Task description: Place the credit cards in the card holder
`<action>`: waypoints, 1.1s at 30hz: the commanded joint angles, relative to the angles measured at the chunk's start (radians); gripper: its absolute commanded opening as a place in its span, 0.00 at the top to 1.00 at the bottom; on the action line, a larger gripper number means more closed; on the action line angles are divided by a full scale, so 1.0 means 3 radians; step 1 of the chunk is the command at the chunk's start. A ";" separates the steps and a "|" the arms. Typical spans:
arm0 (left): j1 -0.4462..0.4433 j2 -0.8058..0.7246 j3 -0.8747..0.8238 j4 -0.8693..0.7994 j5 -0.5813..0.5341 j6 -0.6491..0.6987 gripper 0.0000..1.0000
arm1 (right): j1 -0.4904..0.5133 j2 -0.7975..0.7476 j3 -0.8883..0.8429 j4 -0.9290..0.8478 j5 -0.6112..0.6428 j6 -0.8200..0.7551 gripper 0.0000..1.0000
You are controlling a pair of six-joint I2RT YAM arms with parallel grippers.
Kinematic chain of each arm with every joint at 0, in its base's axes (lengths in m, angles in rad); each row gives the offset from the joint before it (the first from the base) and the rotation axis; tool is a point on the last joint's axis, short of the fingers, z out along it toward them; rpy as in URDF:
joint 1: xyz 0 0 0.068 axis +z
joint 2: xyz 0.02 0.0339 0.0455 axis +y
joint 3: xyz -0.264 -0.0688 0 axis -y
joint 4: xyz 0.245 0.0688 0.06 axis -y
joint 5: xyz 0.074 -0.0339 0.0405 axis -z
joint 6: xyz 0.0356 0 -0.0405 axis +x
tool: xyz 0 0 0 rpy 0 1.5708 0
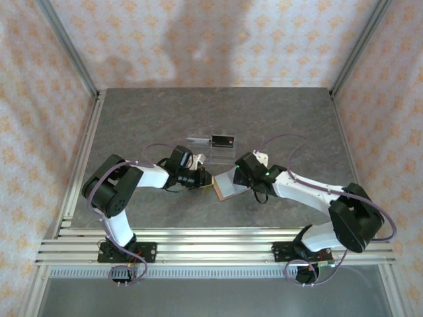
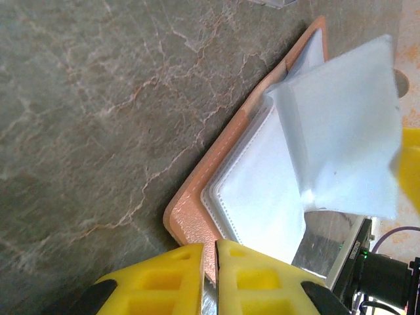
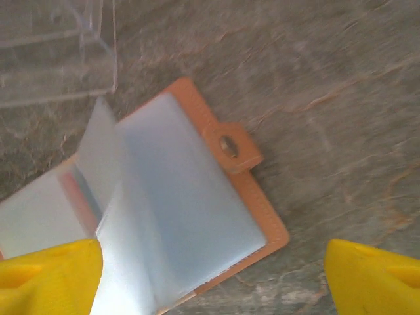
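1. Your card holder (image 2: 187, 216) lies open on the grey table (image 1: 132, 119), leather side down and its pale plastic sleeves (image 3: 184, 197) facing up.
2. Your left gripper (image 2: 209, 252) is at the holder's left corner. Its yellow fingers (image 2: 164, 279) are pinched almost together on the leather rim there, so it is grasping the holder.
3. Your right gripper (image 3: 213, 252) hangs over the holder's right half, released. Its jaws stand wide apart, one on each side of the holder's right rim, and table shows between the holder's rim and the right-hand finger.
4. One sleeve stands lifted off the holder's stack while the others lie flat.
5. The snap tab (image 3: 230, 146) sticks out from the holder's far right edge and lies flat on the table.
6. The clear stand (image 3: 59, 65) sits just beyond the holder, apart from it.
7. The black card (image 1: 223, 140) rests on that stand, beyond the holder.
8. You cannot pick out the pale card among the holder's pale sleeves.
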 commanded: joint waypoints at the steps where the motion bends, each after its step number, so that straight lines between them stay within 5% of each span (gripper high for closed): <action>1: -0.0013 0.0084 0.0098 -0.0082 -0.0040 0.0098 0.86 | -0.0006 -0.0029 0.0041 -0.0376 0.0488 0.0083 0.12; 13: -0.0021 -0.0007 0.0221 -0.0195 -0.0014 0.0112 0.86 | -0.0272 0.0133 0.0591 -0.0938 0.0104 -0.0660 0.16; 22: -0.0157 0.0078 0.0592 -0.0368 0.0029 0.0103 0.86 | -0.0311 -0.0009 0.0676 -0.0714 -0.0837 -0.0995 0.18; 28: -0.0163 0.0097 0.0641 -0.0554 -0.0039 0.0197 0.86 | -0.0317 0.0315 0.0734 -0.0296 -0.2235 -0.1043 0.51; 33: -0.0149 -0.0034 0.0442 -0.0594 -0.0197 0.0269 0.85 | -0.0348 0.0580 0.0866 -0.0247 -0.1968 -0.1024 0.54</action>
